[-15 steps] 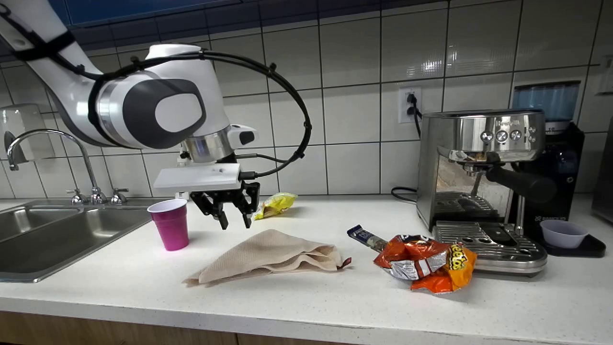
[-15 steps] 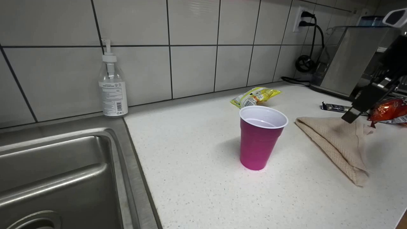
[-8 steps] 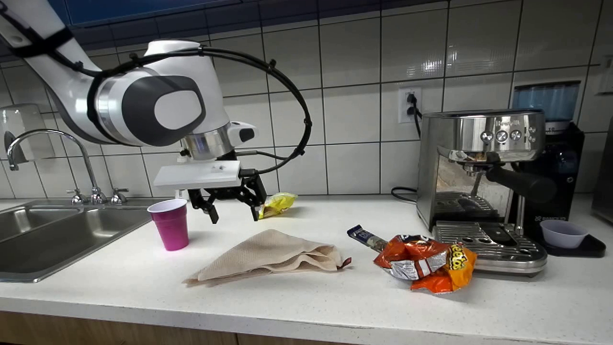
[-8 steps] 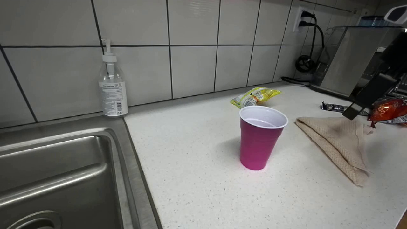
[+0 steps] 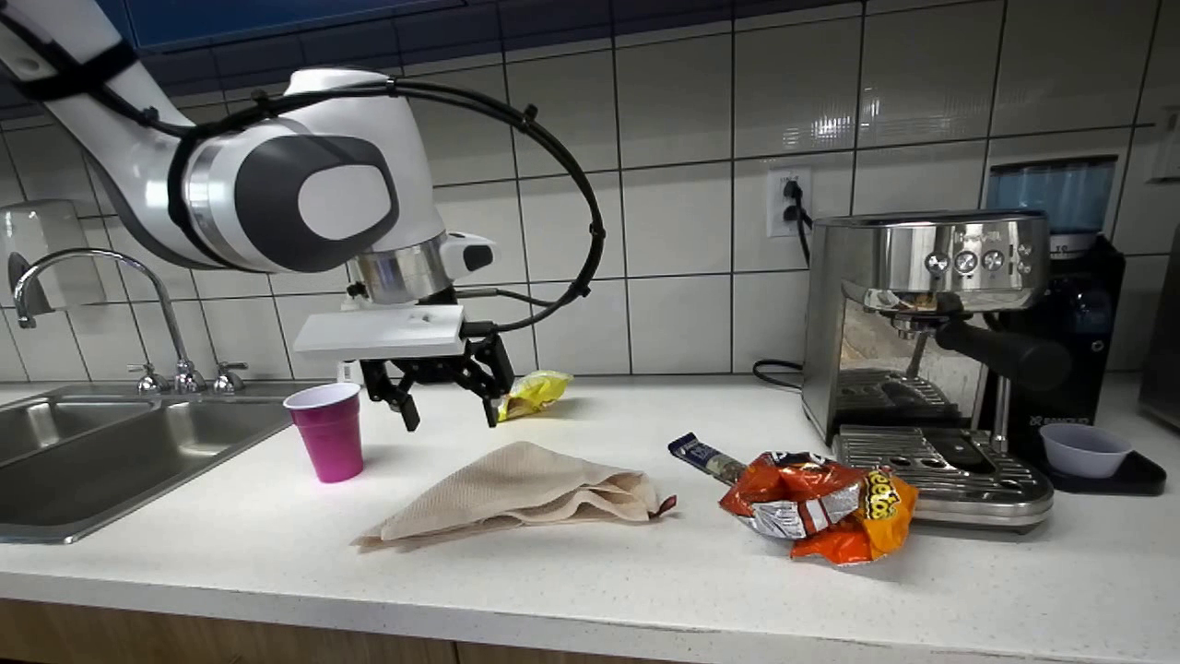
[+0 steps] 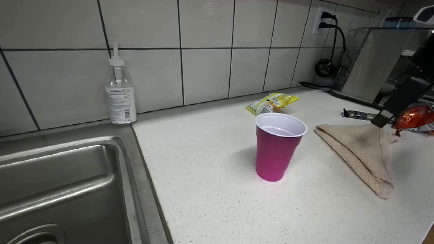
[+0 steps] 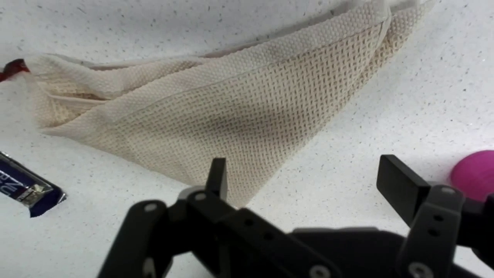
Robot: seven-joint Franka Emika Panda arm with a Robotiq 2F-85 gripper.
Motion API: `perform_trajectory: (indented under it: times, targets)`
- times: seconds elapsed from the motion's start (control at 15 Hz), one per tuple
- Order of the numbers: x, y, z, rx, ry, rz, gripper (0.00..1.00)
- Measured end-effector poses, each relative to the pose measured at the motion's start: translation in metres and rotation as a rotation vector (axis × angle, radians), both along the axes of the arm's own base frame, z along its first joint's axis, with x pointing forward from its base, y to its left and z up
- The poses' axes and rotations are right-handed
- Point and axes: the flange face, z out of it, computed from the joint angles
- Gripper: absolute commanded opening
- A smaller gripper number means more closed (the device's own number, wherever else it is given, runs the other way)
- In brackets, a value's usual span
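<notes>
The gripper (image 5: 452, 421) is held above the countertop (image 5: 627, 567) with its fingers spread wide, and nothing is gripped between them. Below, a tan cloth (image 7: 247, 127) is laid across the upper middle of the wrist view; its lower corner is overlapped there by one finger, though in an exterior view the fingertips are seen to be raised above it. The cloth is loosely folded into a rough triangle, and its peak is presumably propped up by its own creases. The magenta cup (image 5: 332, 443) is stood upright on its narrow base, left of the gripper in an exterior view and apart from it; room on that side is likely limited by it. A yellow bag (image 5: 538, 393) is set near the tiled wall (image 5: 673, 221). Right of centre, a wrapped bar (image 5: 705, 457) is partly hidden behind a crumpled orange bag (image 5: 816, 512), and the far right is taken up by a coffee machine (image 5: 899, 249). In an exterior view, the lower left is filled by a sink (image 6: 135, 167), and a soap bottle (image 6: 121, 105) is placed at its back edge.
</notes>
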Motion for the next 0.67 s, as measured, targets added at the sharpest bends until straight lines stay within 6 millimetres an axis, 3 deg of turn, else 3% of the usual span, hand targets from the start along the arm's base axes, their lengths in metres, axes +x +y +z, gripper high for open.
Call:
perform_trajectory:
  times: [0.67]
  targets:
    - [-0.02,-0.003,0.038,0.014,0.077,0.016,1.0]
